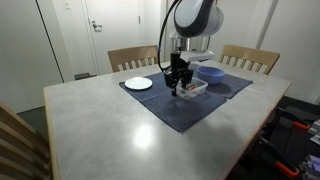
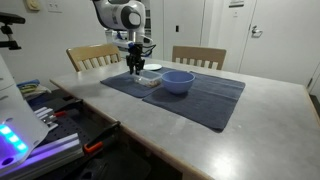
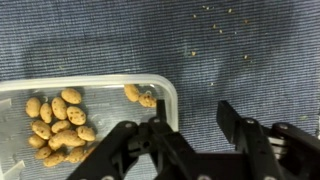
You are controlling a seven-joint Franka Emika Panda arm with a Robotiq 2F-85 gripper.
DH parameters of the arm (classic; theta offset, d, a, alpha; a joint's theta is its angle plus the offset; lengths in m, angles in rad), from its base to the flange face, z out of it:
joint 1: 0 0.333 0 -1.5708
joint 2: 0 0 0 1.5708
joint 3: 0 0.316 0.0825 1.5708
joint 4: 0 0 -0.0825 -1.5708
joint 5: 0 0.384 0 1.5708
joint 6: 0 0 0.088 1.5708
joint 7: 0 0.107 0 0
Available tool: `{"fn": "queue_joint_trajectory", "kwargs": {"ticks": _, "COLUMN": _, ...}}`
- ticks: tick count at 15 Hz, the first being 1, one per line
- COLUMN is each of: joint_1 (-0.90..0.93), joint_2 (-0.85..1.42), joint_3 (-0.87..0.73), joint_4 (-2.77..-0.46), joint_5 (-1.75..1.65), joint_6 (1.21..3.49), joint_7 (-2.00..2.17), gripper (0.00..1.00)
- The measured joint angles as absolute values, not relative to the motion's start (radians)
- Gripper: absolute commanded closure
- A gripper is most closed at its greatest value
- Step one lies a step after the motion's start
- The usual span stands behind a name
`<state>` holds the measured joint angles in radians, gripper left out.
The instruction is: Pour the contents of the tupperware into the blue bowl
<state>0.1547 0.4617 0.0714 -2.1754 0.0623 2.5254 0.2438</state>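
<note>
While the end effector [image 3: 190,120] hangs half open, one wall of the tupperware [image 3: 112,108] sits between its jaws, unclamped.

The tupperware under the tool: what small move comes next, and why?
Probably close the tool on the wall of the tupperware. In the wrist view its jaws seem to straddle that wall, one inside, one over the cloth, with a gap between. Pouring into the blue bowl needs a firm grip first.
</note>
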Motion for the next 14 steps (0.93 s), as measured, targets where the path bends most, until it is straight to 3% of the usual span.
{"fn": "queue_joint_trajectory", "kwargs": {"ticks": 3, "joint_1": 0.155, "joint_2": 0.462, "joint_3": 0.071, "joint_4": -2.175, "joint_5": 0.062, "joint_6": 2.525, "joint_7": 0.244, "gripper": 0.96}}
{"fn": "queue_joint_trajectory", "kwargs": {"ticks": 4, "joint_1": 0.156, "joint_2": 0.462, "joint_3": 0.071, "joint_4": -2.175, "joint_5": 0.062, "joint_6": 2.525, "joint_7": 0.244, "gripper": 0.98}}
{"fn": "queue_joint_trajectory", "kwargs": {"ticks": 14, "joint_1": 0.156, "joint_2": 0.443, "joint_3": 0.068, "joint_4": -2.177, "joint_5": 0.045, "joint_6": 2.491, "joint_7": 0.241, "gripper": 0.98}}
